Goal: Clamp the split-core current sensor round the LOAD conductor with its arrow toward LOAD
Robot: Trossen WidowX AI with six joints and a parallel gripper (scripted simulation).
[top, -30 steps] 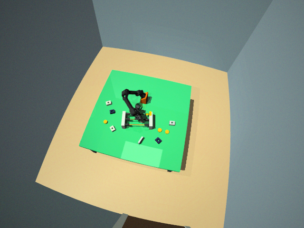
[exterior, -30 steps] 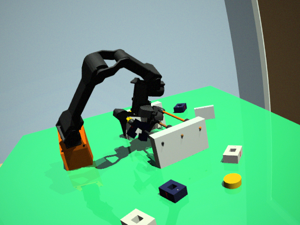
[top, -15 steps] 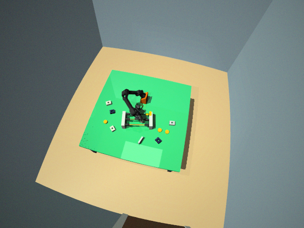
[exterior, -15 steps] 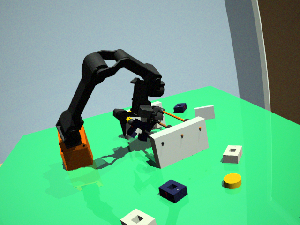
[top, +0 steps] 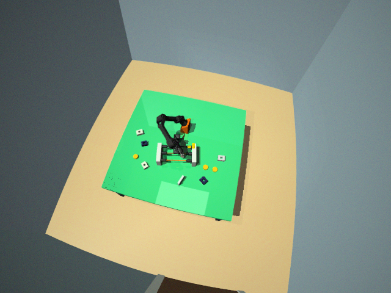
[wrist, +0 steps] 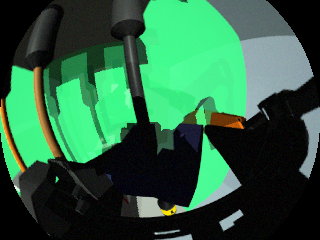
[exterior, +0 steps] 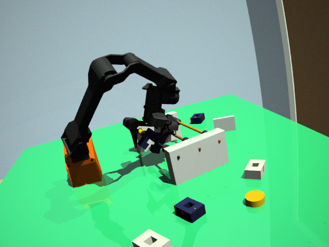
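Note:
The dark blue split-core sensor [exterior: 146,140] [wrist: 163,160] hangs tilted on the black conductor [wrist: 136,87], close to the yellow LOAD marker [top: 193,145] [exterior: 140,130] [wrist: 167,210]. I cannot tell whether it is latched. My gripper [top: 180,151] [exterior: 152,133] [wrist: 168,136] is open, with its fingers spread wide on either side of the sensor and not pressing it. The conductors run between two white end plates [top: 159,153] [exterior: 199,156]. An orange conductor [top: 178,161] [exterior: 189,128] [wrist: 42,114] runs parallel to the black one.
White square blocks [top: 140,131] [top: 221,157] [exterior: 255,169], navy square blocks [top: 144,143] [top: 203,180] [exterior: 189,208], yellow discs [top: 135,155] [top: 205,166] [exterior: 255,197] and a white bar [top: 181,180] lie around the rack on the green mat [top: 217,126]. The arm's orange base [exterior: 82,164] stands behind the rack.

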